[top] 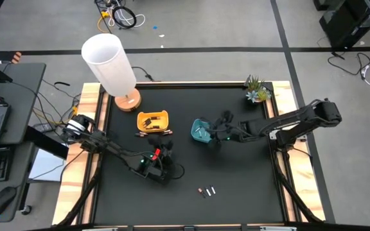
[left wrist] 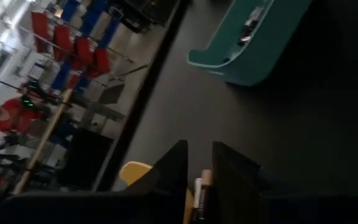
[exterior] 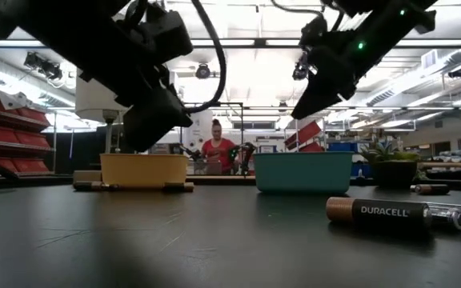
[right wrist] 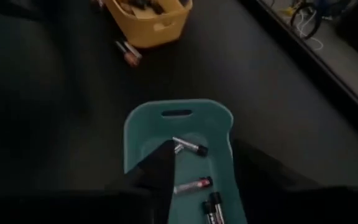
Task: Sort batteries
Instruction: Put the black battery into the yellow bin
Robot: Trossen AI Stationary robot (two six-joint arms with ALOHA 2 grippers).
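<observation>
- The right end effector (right wrist: 201, 171) hangs over the teal tray (top: 200, 131), its fingers spread apart and holding nothing.
- Five batteries (right wrist: 190, 147) lie inside that tray.
- The left end effector (left wrist: 199, 163) sits just in front of the yellow tray (top: 153, 120); its fingers stand slightly apart with a battery (left wrist: 197, 198) showing between them, and I cannot tell whether they grip it.
- Three more batteries (top: 206, 191) lie loose on the bench (top: 236, 186), and others lie beside the yellow tray.
</observation>
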